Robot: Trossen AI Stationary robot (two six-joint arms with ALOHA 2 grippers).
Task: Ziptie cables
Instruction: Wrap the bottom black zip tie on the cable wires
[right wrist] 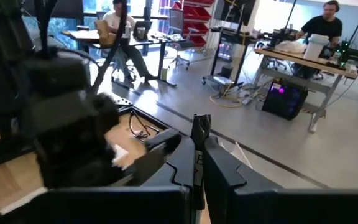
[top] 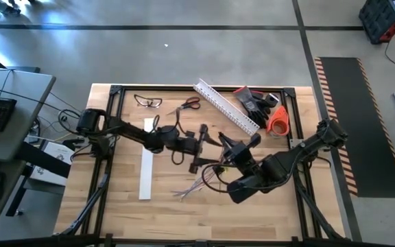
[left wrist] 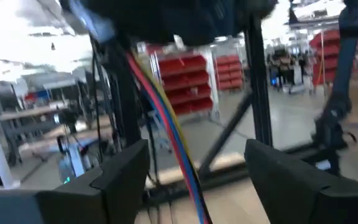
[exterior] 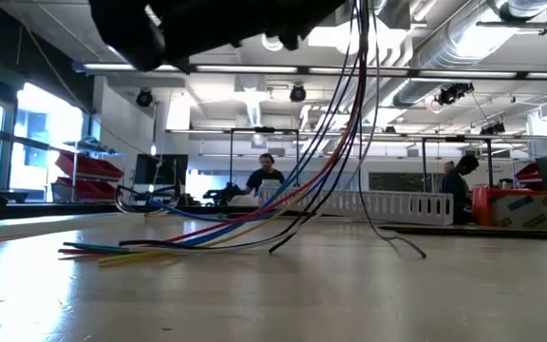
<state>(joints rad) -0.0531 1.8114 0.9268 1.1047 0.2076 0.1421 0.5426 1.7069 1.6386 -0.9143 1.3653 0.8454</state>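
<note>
Two claws meet over the counter as the cables are lifted for tying

The right claw is shut on what looks like a thin dark strip — probably a ziptie. The cables hang just below it, ends trailing on the counter, so a tie could pass round. The left claw — fingers apart — faces it, cables between them.

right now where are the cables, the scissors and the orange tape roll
cables (exterior: 254,217), low view, on the coloured strands where they sag toward the table
scissors (top: 190,103), high view, on the red handles
orange tape roll (top: 278,121), high view, on its orange outer rim
</note>
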